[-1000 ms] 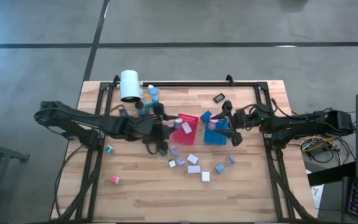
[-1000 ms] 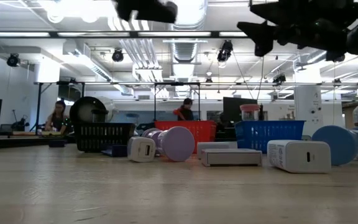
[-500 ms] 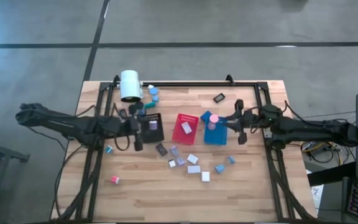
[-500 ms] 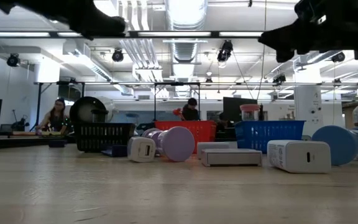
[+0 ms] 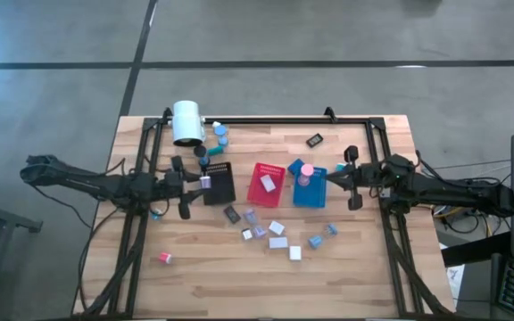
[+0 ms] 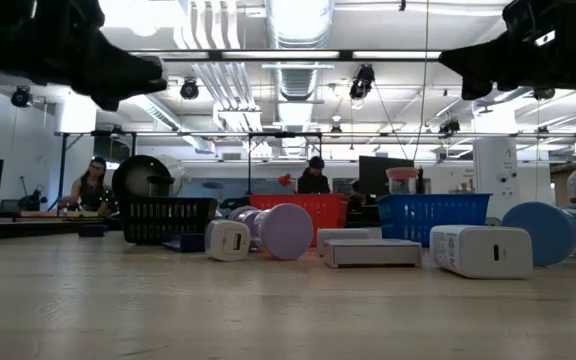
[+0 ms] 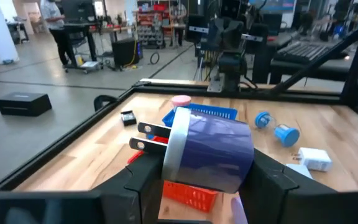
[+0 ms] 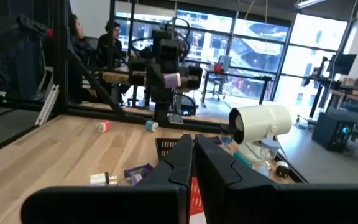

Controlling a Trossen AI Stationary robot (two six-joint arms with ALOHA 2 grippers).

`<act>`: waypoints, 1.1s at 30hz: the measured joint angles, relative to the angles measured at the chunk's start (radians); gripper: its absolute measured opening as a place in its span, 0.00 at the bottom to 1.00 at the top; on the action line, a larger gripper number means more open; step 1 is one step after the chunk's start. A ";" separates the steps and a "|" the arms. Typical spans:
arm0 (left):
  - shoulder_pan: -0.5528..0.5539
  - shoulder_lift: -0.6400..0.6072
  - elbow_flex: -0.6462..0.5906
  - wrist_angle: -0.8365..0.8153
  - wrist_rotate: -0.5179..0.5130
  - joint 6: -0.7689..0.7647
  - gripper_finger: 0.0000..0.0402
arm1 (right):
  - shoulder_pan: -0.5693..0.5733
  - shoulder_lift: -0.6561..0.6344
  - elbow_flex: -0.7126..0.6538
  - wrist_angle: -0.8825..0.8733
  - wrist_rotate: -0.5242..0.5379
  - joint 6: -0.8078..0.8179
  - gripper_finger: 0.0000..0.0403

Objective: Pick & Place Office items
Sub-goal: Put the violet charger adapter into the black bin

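Lavender plug block sits clamped in the left tool — prongs sticking out sideways, held just left of the black tray. Right tool hangs at the blue tray's right edge, fingers pressed together, nothing in them. A pink cap rests in the blue tray, a white block in the red tray. Some of the remaining blocks and caps lie loose on the surface below the trays.

— Any lettering you can read on the chargers, trays or caps?
— None; no word, number or brand can be made out on anything on the table
— And the room behind?
— Screens and boxes show there, but no legible sign or label
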 joint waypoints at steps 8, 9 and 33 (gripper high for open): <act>0.000 -0.086 -0.100 0.015 0.003 -0.052 0.42 | 0.000 -0.018 -0.007 -0.001 -0.001 0.006 0.03; 0.000 -0.091 -0.111 0.020 0.003 -0.058 0.42 | 0.000 -0.018 -0.007 -0.001 -0.001 0.006 0.03; 0.000 -0.107 -0.174 0.056 0.033 -0.104 0.42 | 0.000 -0.018 -0.006 -0.002 0.001 0.010 0.03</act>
